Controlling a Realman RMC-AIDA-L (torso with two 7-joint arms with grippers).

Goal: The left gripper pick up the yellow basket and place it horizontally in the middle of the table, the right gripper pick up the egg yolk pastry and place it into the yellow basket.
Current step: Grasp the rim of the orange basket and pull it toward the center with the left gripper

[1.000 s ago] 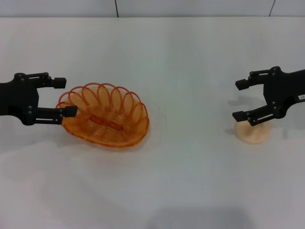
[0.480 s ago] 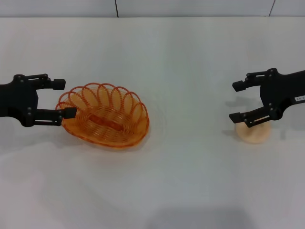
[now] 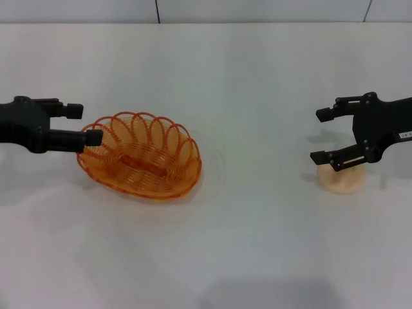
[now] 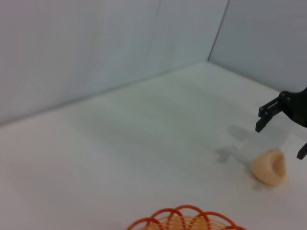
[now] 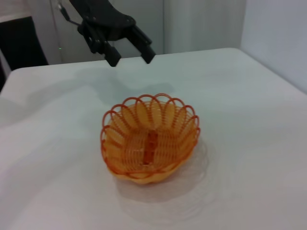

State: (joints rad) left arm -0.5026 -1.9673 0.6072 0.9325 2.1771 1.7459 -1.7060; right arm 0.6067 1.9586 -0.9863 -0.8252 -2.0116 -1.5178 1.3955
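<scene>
The yellow basket (image 3: 141,156) lies on the white table (image 3: 257,77), left of centre, with its long side across the view. My left gripper (image 3: 84,123) is open and empty just beyond the basket's left rim, its lower finger over the rim edge. My right gripper (image 3: 322,136) is open and hovers above the egg yolk pastry (image 3: 341,179), which sits on the table at the right. The right wrist view shows the basket (image 5: 151,139) with the left gripper (image 5: 131,58) behind it. The left wrist view shows the basket's rim (image 4: 187,220), the pastry (image 4: 269,167) and the right gripper (image 4: 283,132).
A wall with panel seams (image 3: 158,9) runs along the table's far edge. Bare table surface lies between the basket and the pastry.
My left gripper has turned slightly at the basket's left rim. The basket has stayed put. My right gripper has held still over the pastry.
</scene>
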